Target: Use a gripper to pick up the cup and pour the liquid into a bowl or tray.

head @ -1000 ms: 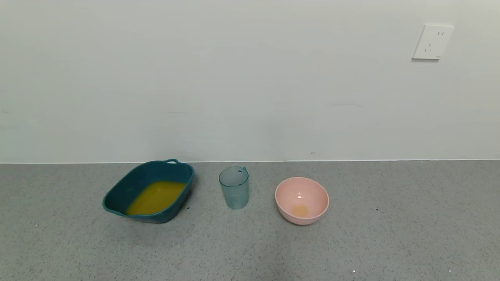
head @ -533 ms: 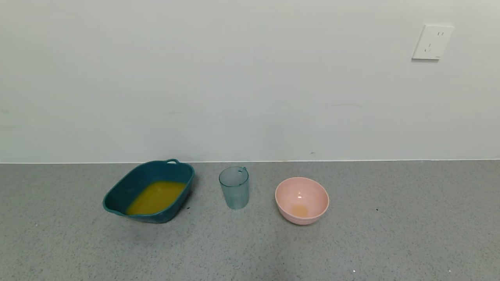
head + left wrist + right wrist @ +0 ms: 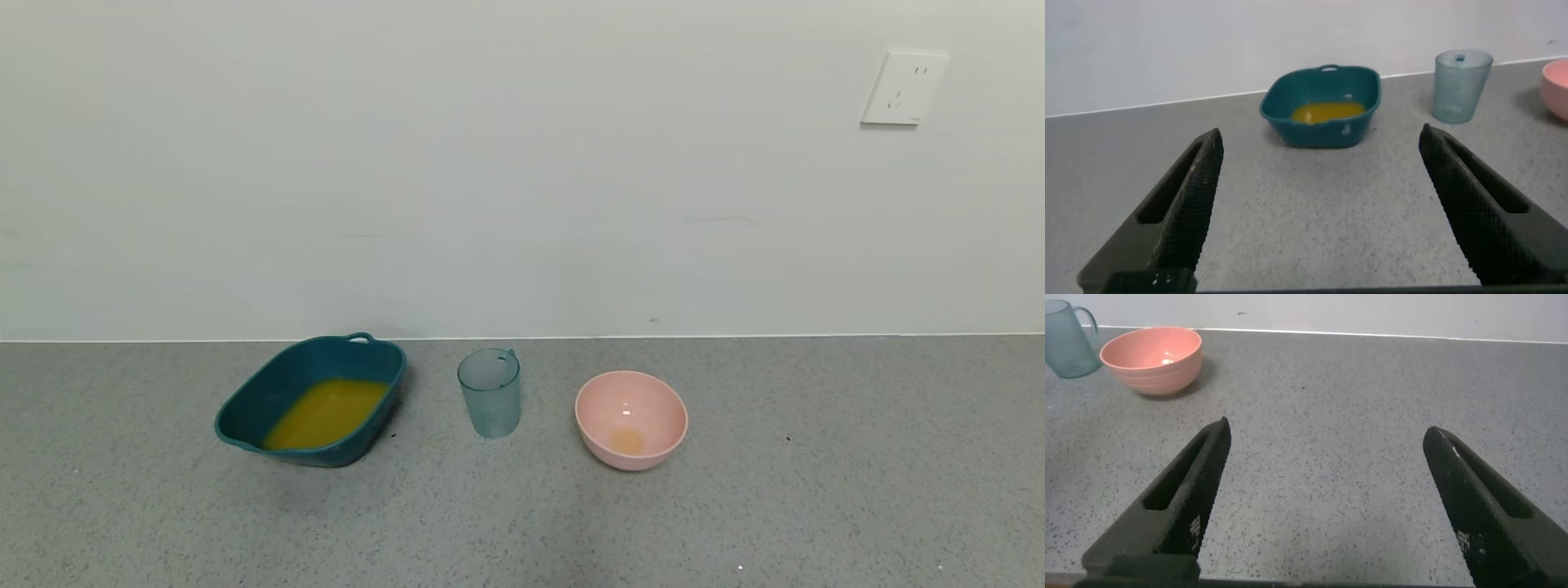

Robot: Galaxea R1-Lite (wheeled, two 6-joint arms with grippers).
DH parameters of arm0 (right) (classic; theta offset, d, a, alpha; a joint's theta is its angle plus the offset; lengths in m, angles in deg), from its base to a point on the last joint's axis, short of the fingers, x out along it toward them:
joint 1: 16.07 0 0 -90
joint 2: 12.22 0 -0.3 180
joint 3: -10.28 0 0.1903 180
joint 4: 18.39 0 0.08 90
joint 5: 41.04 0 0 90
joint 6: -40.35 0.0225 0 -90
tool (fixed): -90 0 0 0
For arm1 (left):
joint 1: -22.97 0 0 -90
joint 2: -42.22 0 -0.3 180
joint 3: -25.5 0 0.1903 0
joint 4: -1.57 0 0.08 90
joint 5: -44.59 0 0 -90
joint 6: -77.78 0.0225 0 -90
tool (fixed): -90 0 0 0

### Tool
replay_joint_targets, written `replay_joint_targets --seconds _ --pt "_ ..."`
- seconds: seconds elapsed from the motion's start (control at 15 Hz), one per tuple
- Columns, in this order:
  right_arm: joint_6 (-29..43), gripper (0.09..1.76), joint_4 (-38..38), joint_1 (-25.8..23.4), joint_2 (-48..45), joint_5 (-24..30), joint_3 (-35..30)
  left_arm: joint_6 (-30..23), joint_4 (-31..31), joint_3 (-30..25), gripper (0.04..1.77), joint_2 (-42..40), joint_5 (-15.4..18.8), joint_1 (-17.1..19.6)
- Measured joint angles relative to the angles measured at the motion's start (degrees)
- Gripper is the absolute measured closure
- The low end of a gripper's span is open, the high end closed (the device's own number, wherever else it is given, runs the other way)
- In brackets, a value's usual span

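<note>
Cup point(image 3: 489, 393) stands upright on the grey desk point(image 3: 522, 523) near the wall, between the teal basin point(image 3: 245, 412) on its left and the pink bowl point(image 3: 630, 419) on its right, apart from both. It looks empty, or nearly so; the orange liquid point(image 3: 326, 412) lies pooled in the basin, and only a faint orange trace shows at the bottom of the pink bowl. By that, the pouring appears already done.

Neither arm shows in the head view; both sit drawn back toward the robot. The left hand point(image 3: 1319, 212) is open, its two black fingers spread wide with nothing between them, well above the desk. From it the basin lies almost straight ahead, and the cup stands farther off, ahead and toward the robot's right. The right hand point(image 3: 1327, 506) is open too and empty; from it the pink bowl and the cup lie ahead and toward the robot's left, the bowl nearer than the cup.

Were the cup to be taken again, the left hand seems to have the clearer line: the right hand would need to reach past the bowl. The cup's long axis is vertical, so a level grip from the side would suit.
</note>
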Motion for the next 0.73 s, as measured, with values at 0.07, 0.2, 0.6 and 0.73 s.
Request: replay_joint_targets --seconds 0.07,0.2,0.6,0.73 --pt "0.00 0.14 0.00 0.00 0.00 0.00 0.00 -0.74 1.52 -1.11 0.09 -0.02 1.40 0.00" --pt "0.00 0.14 0.00 0.00 0.00 0.00 0.00 -1.11 1.83 -2.33 0.09 -0.02 3.60 0.02" --pt "0.05 0.14 -0.05 0.00 0.00 0.00 0.00 -3.08 -4.55 -2.77 0.09 -0.05 5.55 0.09" --pt "0.05 0.14 -0.02 0.00 0.00 0.00 0.00 -3.23 -4.83 -2.77 0.09 -0.02 5.72 0.09"
